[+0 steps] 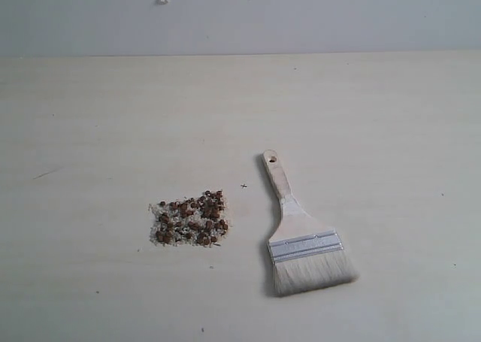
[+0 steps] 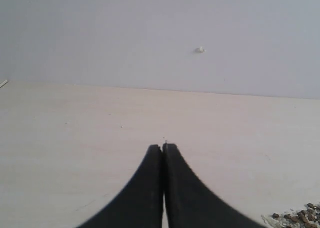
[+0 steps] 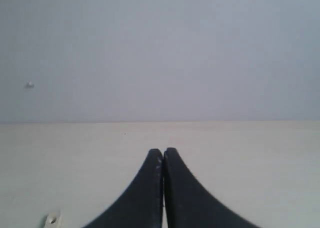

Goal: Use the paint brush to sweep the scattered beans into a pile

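My left gripper (image 2: 163, 146) and right gripper (image 3: 163, 150) are pressed closed, empty — the paint brush (image 1: 304, 240) lies flat beside the pile (image 1: 189, 220), well in from the far edge of the table (image 1: 98, 116).

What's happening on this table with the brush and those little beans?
Nothing is being handled at this moment. The paint brush lies flat on the table with no gripper on it, bristles toward the near edge in the exterior view. The beans sit to its left in that view, in one fairly compact patch mixed with whitish grains, apart from the brush. The left gripper and the right gripper are both shut and empty, and neither arm shows in the exterior view.
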Tool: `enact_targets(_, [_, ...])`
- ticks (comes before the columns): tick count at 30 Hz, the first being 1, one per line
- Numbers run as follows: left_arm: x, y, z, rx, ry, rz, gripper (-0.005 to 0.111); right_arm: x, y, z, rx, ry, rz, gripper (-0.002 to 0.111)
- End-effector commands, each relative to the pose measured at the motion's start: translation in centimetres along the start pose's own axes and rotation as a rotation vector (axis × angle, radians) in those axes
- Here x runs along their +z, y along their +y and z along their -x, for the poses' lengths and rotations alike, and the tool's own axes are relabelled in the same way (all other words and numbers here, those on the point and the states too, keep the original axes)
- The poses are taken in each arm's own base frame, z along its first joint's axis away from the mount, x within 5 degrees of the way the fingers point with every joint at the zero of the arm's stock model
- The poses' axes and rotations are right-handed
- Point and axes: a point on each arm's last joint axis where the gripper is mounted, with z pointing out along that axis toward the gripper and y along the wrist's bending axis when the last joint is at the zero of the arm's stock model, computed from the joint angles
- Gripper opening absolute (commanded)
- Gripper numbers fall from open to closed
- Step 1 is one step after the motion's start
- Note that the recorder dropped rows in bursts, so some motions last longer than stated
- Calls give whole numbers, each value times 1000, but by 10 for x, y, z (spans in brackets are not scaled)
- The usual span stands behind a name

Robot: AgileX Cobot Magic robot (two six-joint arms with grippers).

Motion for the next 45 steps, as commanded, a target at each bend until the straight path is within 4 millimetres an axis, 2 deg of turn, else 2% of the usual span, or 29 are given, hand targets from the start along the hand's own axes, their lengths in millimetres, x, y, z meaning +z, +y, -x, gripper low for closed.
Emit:
enact_targets(1, [0, -1, 0, -4, -2, -10, 0, -16, -3, 1, -24, -131, -49, 0])
enact_targets(8, [0, -1, 0, -4, -2, -10, 0, -36, -3, 5, -26, -254, -75, 0])
enact_targets(23, [0, -1, 0, -4, -2, -10, 0, -37, -3, 5, -1, -260, -67, 0])
enact_targets(29, [0, -1, 0, -4, -2, -10, 0, -46, -3, 0, -7, -267, -68, 0])
enact_targets(45, [0, -1, 0, -4, -2, -10, 0, -15, -7, -72, -84, -73, -82, 0])
